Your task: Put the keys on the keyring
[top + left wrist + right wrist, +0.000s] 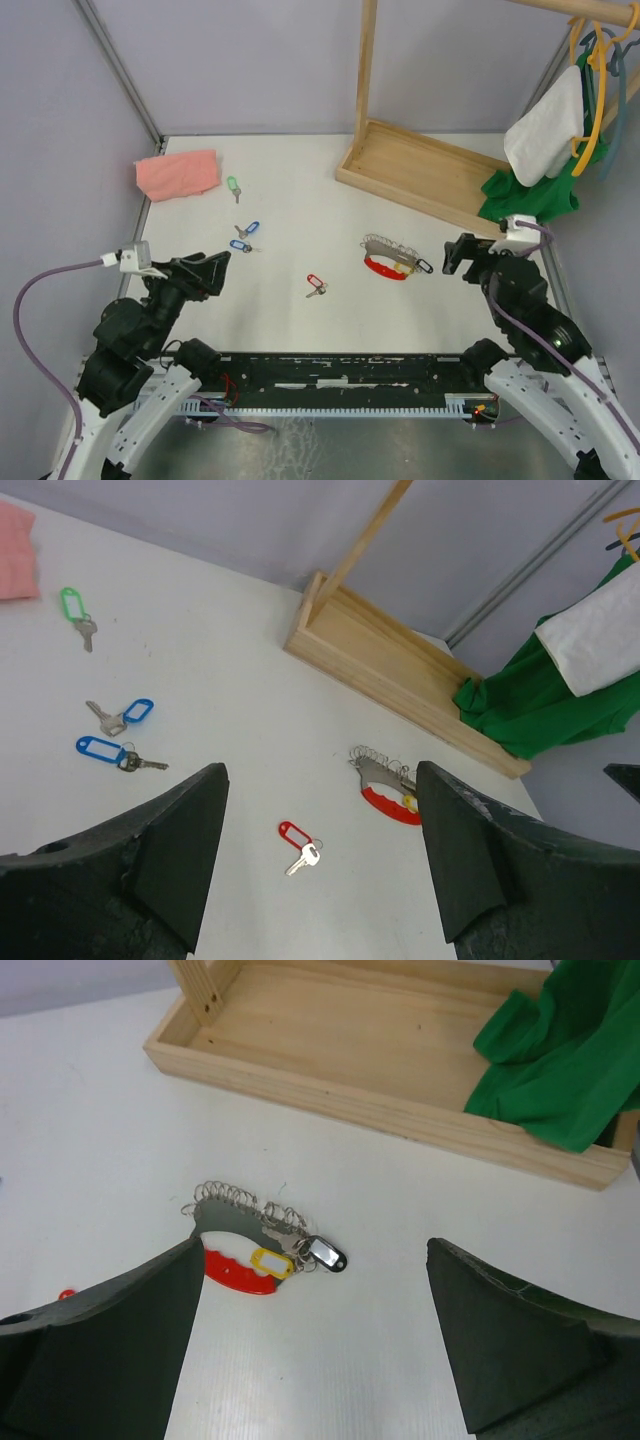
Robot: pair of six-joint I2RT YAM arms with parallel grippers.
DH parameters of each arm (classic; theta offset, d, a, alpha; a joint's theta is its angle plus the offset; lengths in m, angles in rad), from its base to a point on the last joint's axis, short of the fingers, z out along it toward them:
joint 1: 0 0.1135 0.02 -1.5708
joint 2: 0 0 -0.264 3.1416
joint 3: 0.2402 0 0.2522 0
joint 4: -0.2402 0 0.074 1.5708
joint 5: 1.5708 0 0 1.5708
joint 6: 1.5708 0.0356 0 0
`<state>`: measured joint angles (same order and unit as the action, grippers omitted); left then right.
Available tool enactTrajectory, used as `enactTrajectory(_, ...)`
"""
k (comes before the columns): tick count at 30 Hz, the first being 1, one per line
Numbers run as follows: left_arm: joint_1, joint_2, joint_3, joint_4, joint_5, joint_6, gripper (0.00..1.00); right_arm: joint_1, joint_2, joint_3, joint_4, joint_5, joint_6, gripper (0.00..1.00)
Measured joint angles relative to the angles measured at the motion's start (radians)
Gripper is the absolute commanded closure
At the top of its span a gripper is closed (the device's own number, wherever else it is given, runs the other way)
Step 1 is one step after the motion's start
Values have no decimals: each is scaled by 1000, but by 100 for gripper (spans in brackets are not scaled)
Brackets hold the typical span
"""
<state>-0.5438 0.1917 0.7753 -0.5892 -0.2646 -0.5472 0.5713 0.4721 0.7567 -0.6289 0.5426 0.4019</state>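
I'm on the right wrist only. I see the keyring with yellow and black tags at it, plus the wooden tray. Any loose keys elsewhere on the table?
Observer: Yes. A red-tagged key lies loose to the left of the keyring, near the table's middle.
Operator: More?
Observer: Two blue-tagged keys lie close together further left, with a green-tagged key beyond them, by a pink cloth.
Operator: Left arm busy?
Observer: No. The left gripper is open and holds nothing. It faces the red-tagged key.
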Motion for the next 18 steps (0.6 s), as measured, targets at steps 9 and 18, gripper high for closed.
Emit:
enactTrajectory(9, 0, -140, 1, -51, 0, 54, 10, 0, -203, 130, -154, -50, -79, 0)
enactTrajectory(18, 0, -186, -115, -29, -15, 59, 4, 0, -227, 104, -217, -44, -135, 0)
